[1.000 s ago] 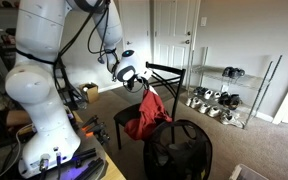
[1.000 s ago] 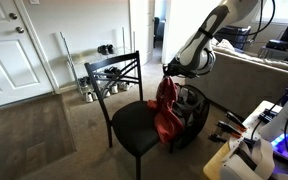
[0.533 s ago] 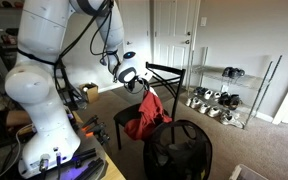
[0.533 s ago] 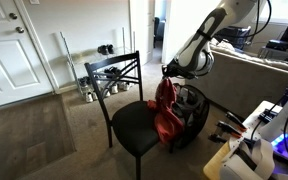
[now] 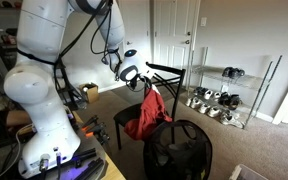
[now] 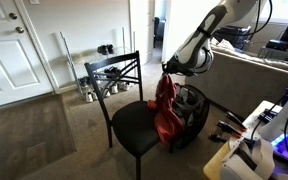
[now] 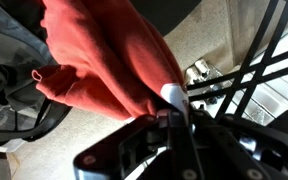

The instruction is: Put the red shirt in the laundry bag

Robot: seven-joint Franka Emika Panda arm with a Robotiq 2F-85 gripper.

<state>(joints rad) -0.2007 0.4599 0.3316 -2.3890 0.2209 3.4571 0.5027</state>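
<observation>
red shirt [image 5: 147, 114] hangs straight down from the gripper [image 5: 142, 87], gathered into a bunch at its top edge. in the wrist view the gripper is pinched tight on a fold of the red cloth, with no gap showing between its tips. the shirt is in the air, clear of the carpet [image 6: 44, 135]. its lower part falls just beside the front edge of the chair [image 6: 134, 128], whose black seat lies below the gripper and a little to one side. whether the cloth touches the seat cannot be told.

the laundry bag [image 5: 180, 150] is a dark mesh hamper standing upright with its mouth open. it sits below the gripper but off to the side, not directly under it. in an exterior view the shirt hangs between the chair seat and the bag, near the bag's rim. no part of it appears to be inside. beyond the gripper, a metal shoe rack [image 5: 224, 95] stands against the far wall, well apart from the work.

by the look of it, the grasp and the lift are done. what is left is to carry the shirt across until it hangs over the bag's mouth, lower it in, and let go.
</observation>
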